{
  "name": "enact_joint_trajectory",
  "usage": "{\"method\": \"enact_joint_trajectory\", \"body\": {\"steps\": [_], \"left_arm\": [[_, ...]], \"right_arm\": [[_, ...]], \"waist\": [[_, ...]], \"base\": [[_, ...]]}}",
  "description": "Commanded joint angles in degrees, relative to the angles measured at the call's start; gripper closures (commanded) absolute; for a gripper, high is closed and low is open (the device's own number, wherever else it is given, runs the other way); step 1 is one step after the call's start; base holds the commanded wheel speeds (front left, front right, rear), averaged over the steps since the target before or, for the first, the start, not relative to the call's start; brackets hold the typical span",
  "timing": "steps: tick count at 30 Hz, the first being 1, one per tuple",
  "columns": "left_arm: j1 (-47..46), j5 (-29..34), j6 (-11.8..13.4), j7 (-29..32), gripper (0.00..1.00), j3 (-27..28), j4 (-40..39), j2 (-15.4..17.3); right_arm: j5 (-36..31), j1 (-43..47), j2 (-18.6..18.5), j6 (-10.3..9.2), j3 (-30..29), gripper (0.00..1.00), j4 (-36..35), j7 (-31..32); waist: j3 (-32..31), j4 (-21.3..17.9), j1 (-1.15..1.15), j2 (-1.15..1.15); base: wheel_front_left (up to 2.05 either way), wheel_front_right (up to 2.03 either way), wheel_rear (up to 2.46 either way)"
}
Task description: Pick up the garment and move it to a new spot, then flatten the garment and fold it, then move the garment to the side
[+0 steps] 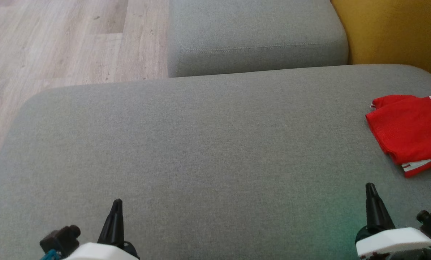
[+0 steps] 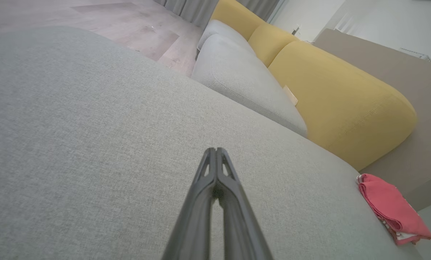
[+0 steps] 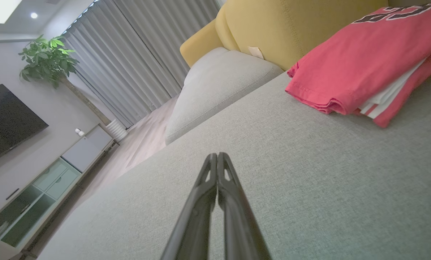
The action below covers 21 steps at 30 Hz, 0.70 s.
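Status note, late phase by my reading. You have the garment point(image 1: 408, 131), a red jersey-type top with dark lettering, lying at the far right of the large grey seat cushion point(image 1: 201, 144), partly cut off by the head view's right edge. It is a compact folded stack: the right wrist view shows several layers, with a white-striped edge sandwiched between red ones and a fairly smooth top face. The left gripper point(image 1: 116, 209) is at the near left over the cushion, fingers pressed together at the tips and holding nothing; the left wrist view confirms the tips meet. The right gripper point(image 1: 371, 193) is at the near right, likewise closed tip to tip and empty, near the garment's front corner but apart from it. Neither gripper touches cloth. Judgement: pick-up, relocation, flattening and folding look done. The stack's place at the cushion's side suggests the final move aside is done too. One open item: in the left wrist view the stack lies close to the cushion's rim. Its far side is outside the head view, so you cannot tell from here whether any of it overhangs. Otherwise both arms look parked.
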Motion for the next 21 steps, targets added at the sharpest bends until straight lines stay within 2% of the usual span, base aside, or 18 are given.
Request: {"method": "enact_joint_trajectory", "body": {"steps": [1,21], "left_arm": [[-3.29,-2.00,-0.52,0.44,1.00,1.60,-1.48,0.86],[-6.28,-15.56,-2.42,3.32,1.00,4.16,0.18,1.08]], "right_arm": [[1.91,-3.38,-0.09,-0.02,-0.24,1.00,-1.70,0.45],[14.12,-5.50,0.59,-0.03,-2.02,1.00,-1.61,3.57]], "waist": [[0.09,-0.02,0.00,0.00],[1.14,-0.28,0.00,0.00]], "base": [[0.00,0.00,0.00],[0.00,0.00,0.00]]}}
